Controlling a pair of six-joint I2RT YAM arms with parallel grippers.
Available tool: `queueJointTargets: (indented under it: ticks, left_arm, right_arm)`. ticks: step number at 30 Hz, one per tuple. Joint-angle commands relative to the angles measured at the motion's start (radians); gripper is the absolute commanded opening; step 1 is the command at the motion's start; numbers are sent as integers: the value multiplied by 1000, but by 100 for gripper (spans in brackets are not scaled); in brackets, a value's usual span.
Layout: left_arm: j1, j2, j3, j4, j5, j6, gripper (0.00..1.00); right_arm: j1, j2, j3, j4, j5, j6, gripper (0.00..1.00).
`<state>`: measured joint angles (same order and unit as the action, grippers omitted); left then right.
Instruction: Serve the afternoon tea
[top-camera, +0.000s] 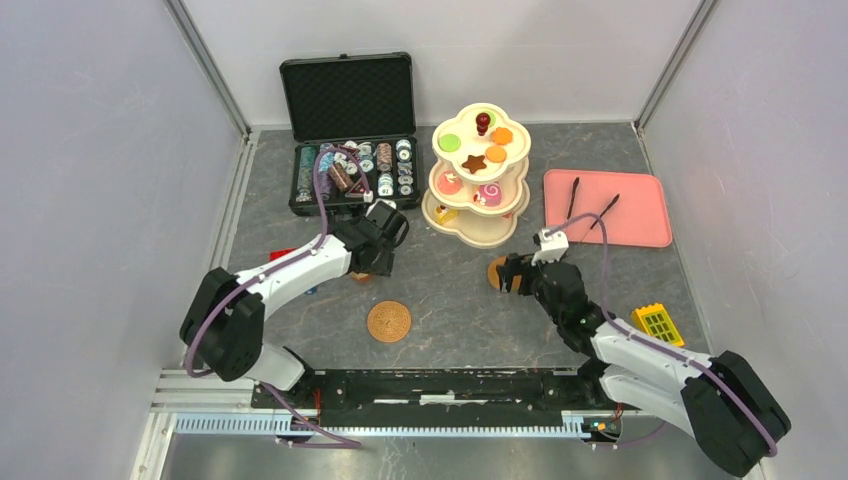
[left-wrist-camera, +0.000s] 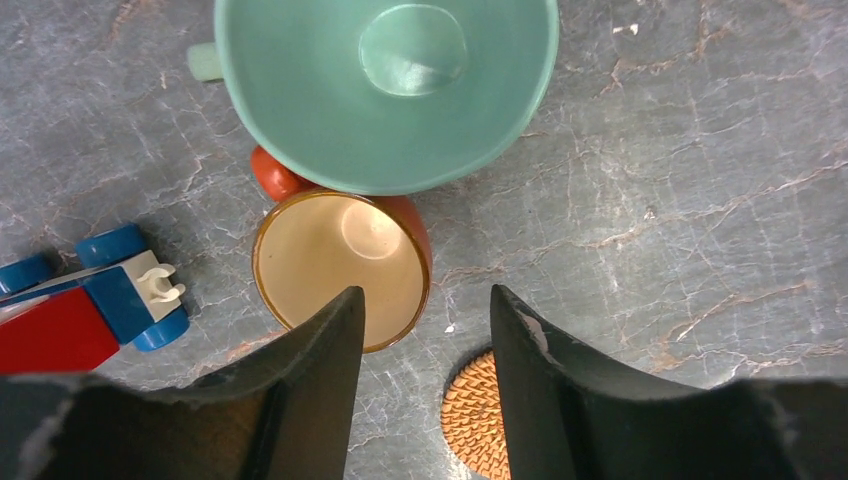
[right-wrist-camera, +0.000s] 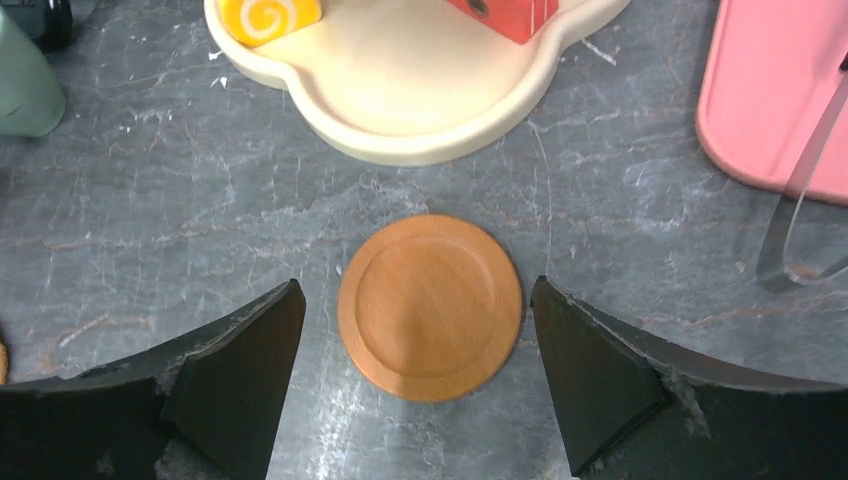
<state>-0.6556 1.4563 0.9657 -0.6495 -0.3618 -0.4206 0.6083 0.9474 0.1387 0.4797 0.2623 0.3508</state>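
Two cups stand together left of centre on the counter (top-camera: 450, 300): a teal cup (left-wrist-camera: 385, 90), pale inside, and just beside it a smaller brown cup (left-wrist-camera: 340, 265) with a cream interior. The left jaws are partly open astride the brown cup's rim, one finger over its mouth; whether they touch it I cannot tell. A smooth round brown saucer (right-wrist-camera: 430, 305) lies just near of the cream three-tier stand (top-camera: 478, 175), between the wide-open right jaws, untouched. A woven saucer (top-camera: 388, 321) lies nearer still.
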Motion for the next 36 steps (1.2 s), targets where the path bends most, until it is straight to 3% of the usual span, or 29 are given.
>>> queueJointTargets:
  ticks: [1,4,8,13,21,26,30,36]
  left_arm:
    - [8,25,27,30,11,35,55]
    - [8,36,15,41,16,22,53]
    - [8,51,5,56,21,13,41]
    - [8,64,-4,56,26,6,33]
    - [0,44,1,29,80,-1,11]
    - [-40,-11,11,-48,97,6,3]
    - [-170,-68,66,-99,47,4,2]
    - [-364,48,283,-68,52,95,2]
  right_arm:
    - [1,10,218,-326,53,-28,91]
    - [1,-31,307,-427,82,-50,91]
    - [0,-53,430,-491,146,-118,96]
    - [-12,25,630,-570,265,-183,98]
    - [-163,167,863,-559,234,-151,98]
    - [-283,134,764,-488,180,-228,98]
    - [-376,76,627,-478,196,-235,98]
    - [-434,14,557,-504,183,-291,98]
